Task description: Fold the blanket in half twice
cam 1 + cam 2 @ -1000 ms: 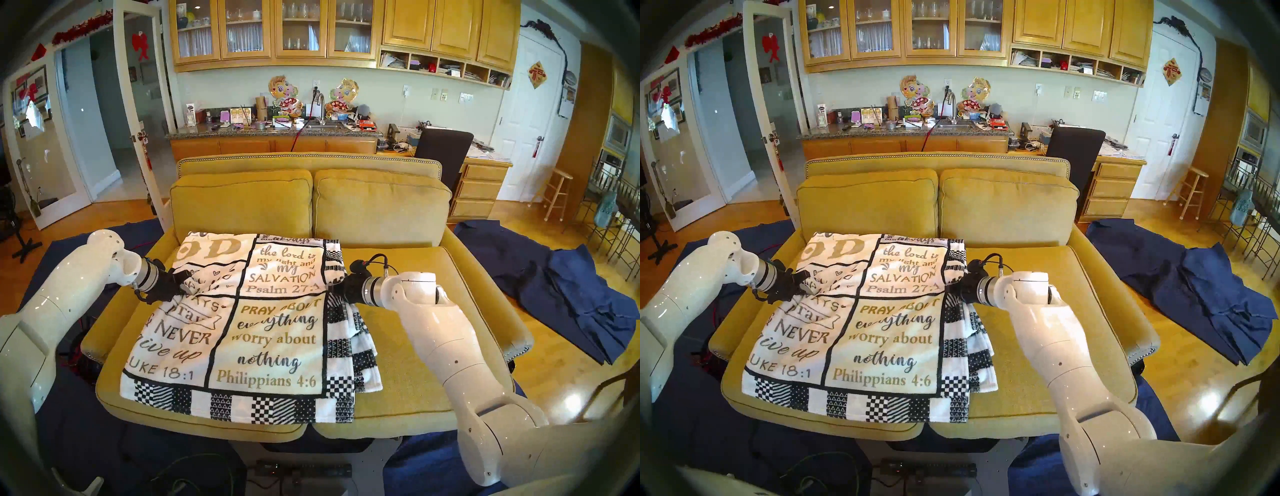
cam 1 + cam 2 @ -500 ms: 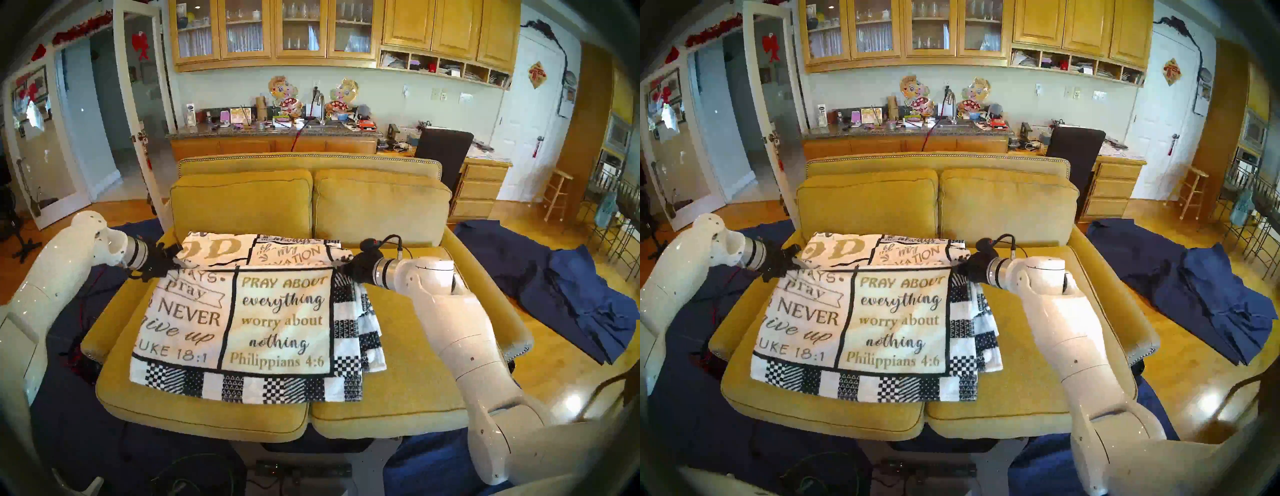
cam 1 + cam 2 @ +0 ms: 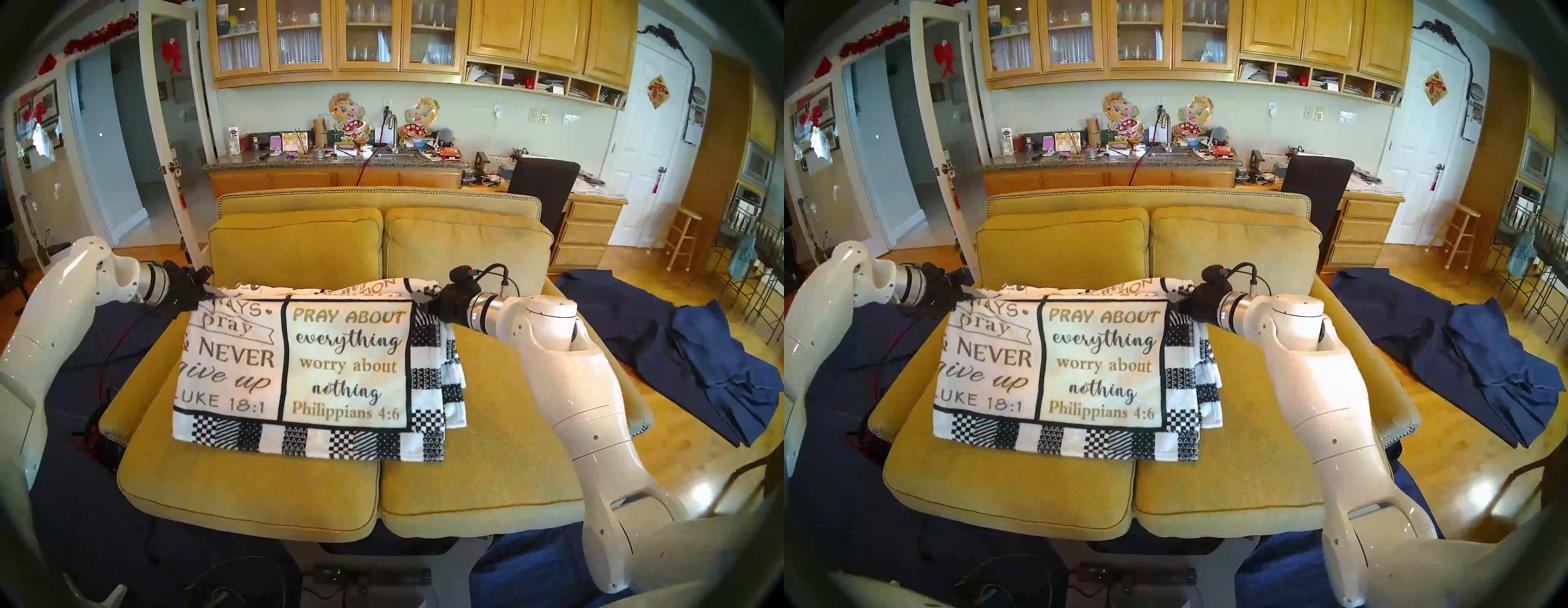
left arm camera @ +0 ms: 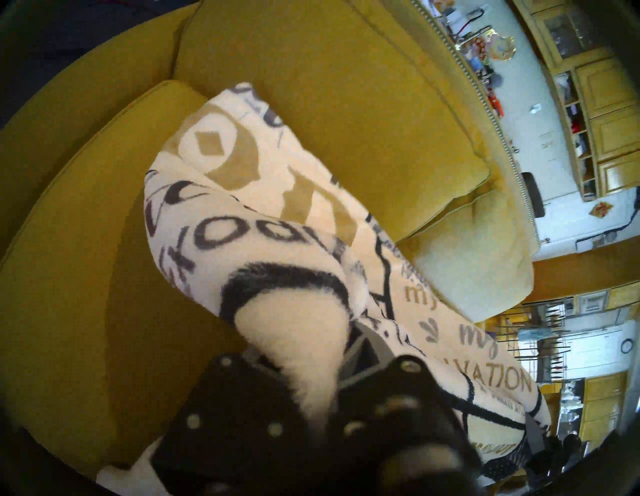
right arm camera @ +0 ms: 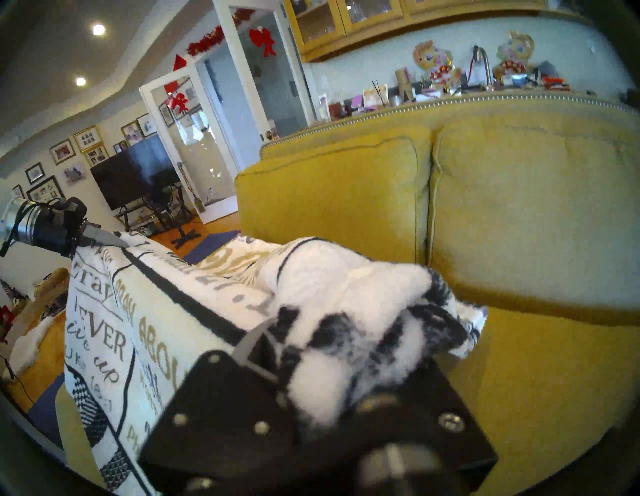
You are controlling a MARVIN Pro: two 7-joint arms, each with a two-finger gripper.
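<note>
The blanket (image 3: 322, 365) (image 3: 1081, 365), white fleece with gold and grey lettering and a checkered border, hangs like a curtain over the yellow sofa seat (image 3: 254, 488). Its lower border rests on the cushion. My left gripper (image 3: 208, 293) (image 3: 964, 293) is shut on the raised fold at the left end. My right gripper (image 3: 422, 299) (image 3: 1176, 297) is shut on the right end of the same fold. Behind the fold, the far half of the blanket (image 4: 277, 194) lies on the seat by the back cushions. Bunched fleece (image 5: 346, 311) hides the right fingertips.
The sofa's back cushions (image 3: 382, 250) stand just behind the lifted fold. Navy cloths (image 3: 700, 361) lie on the floor to the right and under the left arm (image 3: 85, 361). Cables and a power strip (image 3: 369, 577) lie on the floor in front.
Both grippers rose and moved toward the sofa back with the blanket's middle in their grip. The near half now hangs steeply and its lower border has slid away from the seat's front edge.
</note>
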